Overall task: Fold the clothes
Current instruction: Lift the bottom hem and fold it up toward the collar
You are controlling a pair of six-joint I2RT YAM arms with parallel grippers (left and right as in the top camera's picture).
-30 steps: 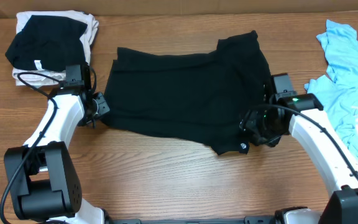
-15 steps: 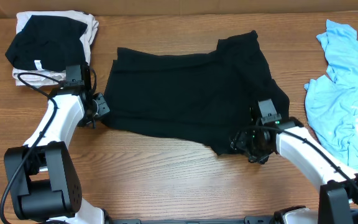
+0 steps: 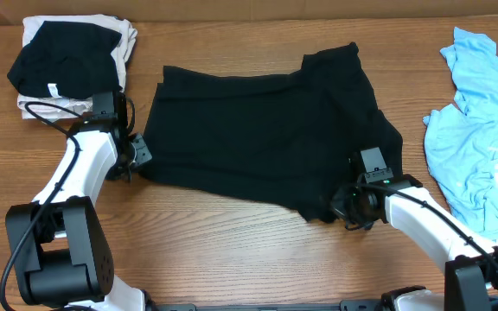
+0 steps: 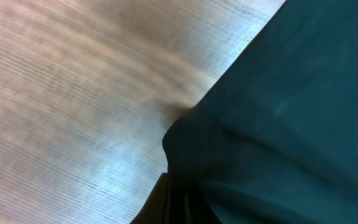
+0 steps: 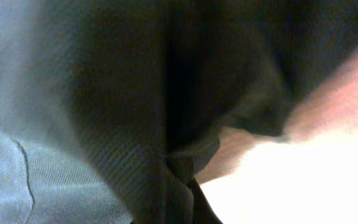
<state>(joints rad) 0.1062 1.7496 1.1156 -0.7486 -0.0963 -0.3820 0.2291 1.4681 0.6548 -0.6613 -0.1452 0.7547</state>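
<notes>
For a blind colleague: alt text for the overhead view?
A black T-shirt lies on a table, left gripper pinching its left edge, right gripper its lower right corner. A light-blue shirt lies far right.

The black T-shirt (image 3: 258,130) is soft matt cloth, its hem a fine ribbed knit in the wrist views; the light-blue shirt (image 3: 478,147) is thinner, crumpled cloth. The table (image 3: 232,250) is wood-grained with a low sheen, and the left arm (image 3: 83,168) and right arm (image 3: 426,216) wear smooth, glossy white plastic shells with matt black joints.
</notes>
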